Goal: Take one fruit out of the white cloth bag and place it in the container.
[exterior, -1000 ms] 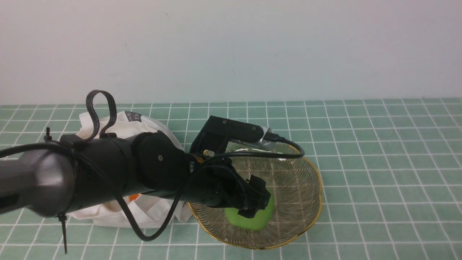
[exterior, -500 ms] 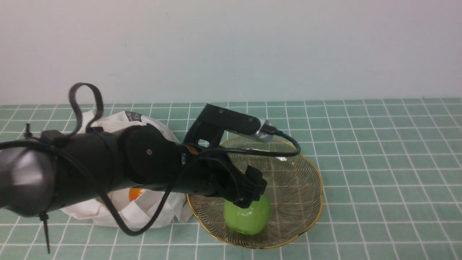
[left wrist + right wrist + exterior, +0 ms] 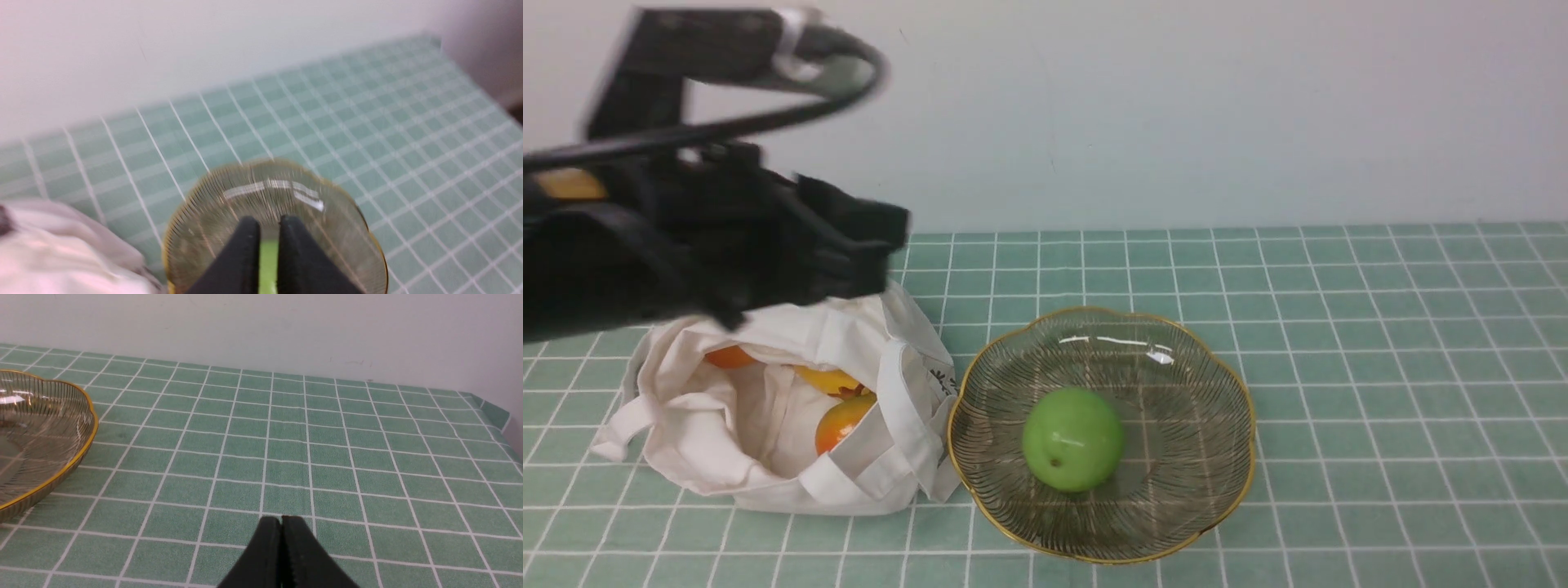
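The green apple (image 3: 1072, 439) rests loose in the middle of the clear glass dish (image 3: 1246, 392) with the gold rim. To the dish's left lies the white cloth bag (image 3: 703, 441), its mouth open. My left gripper (image 3: 886, 245) is blurred, high above the bag's far side and well clear of the apple. In the left wrist view its fingers (image 3: 269, 222) stand almost together with nothing held; a strip of the apple (image 3: 268, 265) shows through the slit, with the dish (image 3: 355, 245) below. My right gripper (image 3: 281, 518) is shut and empty over bare cloth, right of the dish (image 3: 88, 428).
Three orange-yellow fruits (image 3: 841, 420) lie inside the bag. A green checked cloth (image 3: 1380, 367) covers the table, with a plain wall behind. The table's right edge (image 3: 496, 412) shows in the right wrist view.
My left gripper has let go of the apple and swung up and to the left, away from the dish. The apple now lies uncovered in the dish and the bag's inside shows.
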`<action>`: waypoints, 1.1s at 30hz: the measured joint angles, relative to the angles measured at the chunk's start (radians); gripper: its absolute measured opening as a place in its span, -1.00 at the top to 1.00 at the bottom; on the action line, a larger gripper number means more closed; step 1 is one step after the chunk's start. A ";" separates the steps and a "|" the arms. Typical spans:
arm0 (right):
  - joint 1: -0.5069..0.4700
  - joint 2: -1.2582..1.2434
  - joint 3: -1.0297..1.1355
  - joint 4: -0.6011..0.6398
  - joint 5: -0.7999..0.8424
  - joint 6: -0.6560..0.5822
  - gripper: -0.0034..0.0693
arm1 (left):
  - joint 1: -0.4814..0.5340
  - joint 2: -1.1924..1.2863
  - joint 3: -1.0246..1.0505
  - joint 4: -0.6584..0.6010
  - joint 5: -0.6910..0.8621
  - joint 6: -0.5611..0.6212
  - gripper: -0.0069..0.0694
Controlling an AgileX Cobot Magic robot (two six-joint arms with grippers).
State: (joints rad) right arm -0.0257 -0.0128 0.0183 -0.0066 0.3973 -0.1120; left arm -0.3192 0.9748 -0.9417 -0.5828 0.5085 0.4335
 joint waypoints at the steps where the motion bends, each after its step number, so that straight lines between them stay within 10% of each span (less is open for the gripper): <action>1: 0.000 0.000 0.000 0.000 0.000 0.000 0.95 | 0.012 -0.025 0.001 0.007 0.008 -0.002 0.78; 21: 0.000 0.000 0.000 0.000 0.000 0.000 0.95 | 0.134 -0.729 0.323 0.012 0.121 -0.016 0.84; 33: 0.000 0.000 0.000 0.000 0.000 0.000 0.95 | 0.134 -0.741 0.489 0.373 0.057 -0.135 0.84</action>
State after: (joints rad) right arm -0.0257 -0.0128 0.0183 -0.0066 0.3973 -0.1120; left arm -0.1847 0.2338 -0.4523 -0.2099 0.5659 0.2985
